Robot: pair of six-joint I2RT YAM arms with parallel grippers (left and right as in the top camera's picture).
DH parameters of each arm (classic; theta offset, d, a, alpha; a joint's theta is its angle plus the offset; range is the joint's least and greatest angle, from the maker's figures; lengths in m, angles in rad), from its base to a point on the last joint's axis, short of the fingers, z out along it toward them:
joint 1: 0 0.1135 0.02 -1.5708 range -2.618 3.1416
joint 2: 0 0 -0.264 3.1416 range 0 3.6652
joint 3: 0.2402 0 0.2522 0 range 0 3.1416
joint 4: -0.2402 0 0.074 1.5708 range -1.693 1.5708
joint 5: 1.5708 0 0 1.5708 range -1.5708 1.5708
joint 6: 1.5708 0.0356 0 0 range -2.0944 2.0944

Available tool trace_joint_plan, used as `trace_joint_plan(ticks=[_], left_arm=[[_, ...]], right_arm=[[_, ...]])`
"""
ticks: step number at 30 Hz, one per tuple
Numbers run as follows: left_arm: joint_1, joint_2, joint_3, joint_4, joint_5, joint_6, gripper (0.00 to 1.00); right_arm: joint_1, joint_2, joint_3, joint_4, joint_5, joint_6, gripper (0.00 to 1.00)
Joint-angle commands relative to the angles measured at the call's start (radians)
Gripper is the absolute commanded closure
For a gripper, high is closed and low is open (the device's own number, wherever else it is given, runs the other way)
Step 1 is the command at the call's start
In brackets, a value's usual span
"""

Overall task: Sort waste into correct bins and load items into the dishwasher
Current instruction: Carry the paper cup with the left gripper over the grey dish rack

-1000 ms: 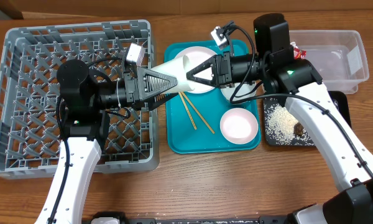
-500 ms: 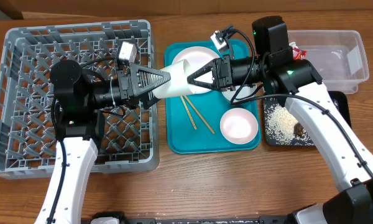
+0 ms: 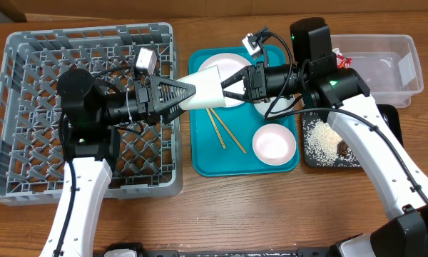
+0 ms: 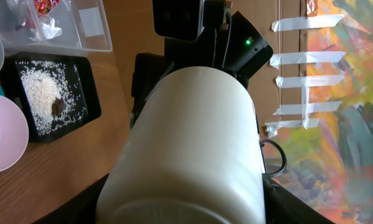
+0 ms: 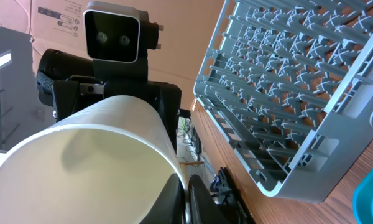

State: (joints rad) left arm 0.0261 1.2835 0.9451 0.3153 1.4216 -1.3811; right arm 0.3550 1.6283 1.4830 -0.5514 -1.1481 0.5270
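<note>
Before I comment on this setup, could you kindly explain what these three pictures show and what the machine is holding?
These are two robot arms at a table. One picture looks down from above; the other two come from cameras on each wrist. Between them, the left gripper and right gripper both hold a white cup in mid-air. Left is a grey dish rack. The teal tray carries a plate, a bowl and chopsticks. Right are a clear tub and a black tray with rice.
</note>
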Motion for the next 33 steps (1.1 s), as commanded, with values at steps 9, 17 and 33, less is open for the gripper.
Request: trace_joint_plan(ticks=[9, 17, 33], left_arm=[[0.031, -0.003, 0.015, 0.123, 0.016, -0.012, 0.72], [0.214, -0.003, 0.015, 0.546, 0.106, -0.217, 0.77], [0.499, -0.003, 0.042, 0.560, 0.055, -0.333, 0.88]], right_arm=[[-0.016, 0.003, 0.013, 0.005, 0.014, -0.011, 0.00], [-0.188, 0.003, 0.013, -0.080, 0.037, -0.032, 0.00], [-0.246, 0.003, 0.013, -0.317, 0.270, -0.143, 0.00]])
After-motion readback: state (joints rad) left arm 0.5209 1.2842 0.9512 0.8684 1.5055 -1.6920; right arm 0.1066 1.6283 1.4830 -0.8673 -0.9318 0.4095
